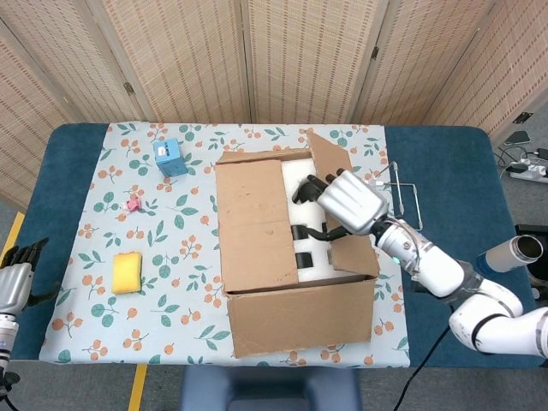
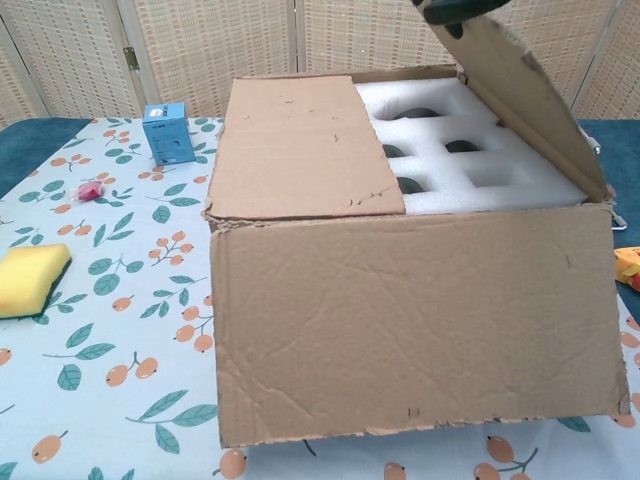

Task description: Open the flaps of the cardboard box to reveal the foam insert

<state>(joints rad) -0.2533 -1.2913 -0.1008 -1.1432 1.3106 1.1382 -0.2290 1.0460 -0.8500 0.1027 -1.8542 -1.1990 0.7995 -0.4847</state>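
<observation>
The cardboard box (image 1: 295,312) (image 2: 420,330) stands in the middle of the table. Its left flap (image 1: 253,227) (image 2: 305,145) lies flat over the left half, and the front flap hangs down. The right flap (image 1: 355,253) (image 2: 530,100) stands tilted up and inward. White foam insert (image 1: 295,180) (image 2: 500,165) with dark round holes shows in the uncovered right half. My right hand (image 1: 347,201) grips the right flap's upper edge, with dark fingers curled over it towards the foam; only its fingertips (image 2: 455,10) show in the chest view. My left hand (image 1: 17,278) hangs open and empty over the table's left edge.
A small blue carton (image 1: 170,157) (image 2: 166,133) stands behind the box to the left. A pink bit (image 1: 133,205) (image 2: 90,189) and a yellow sponge (image 1: 128,271) (image 2: 30,278) lie on the floral cloth at left. A wire frame (image 1: 404,195) sits right of the box.
</observation>
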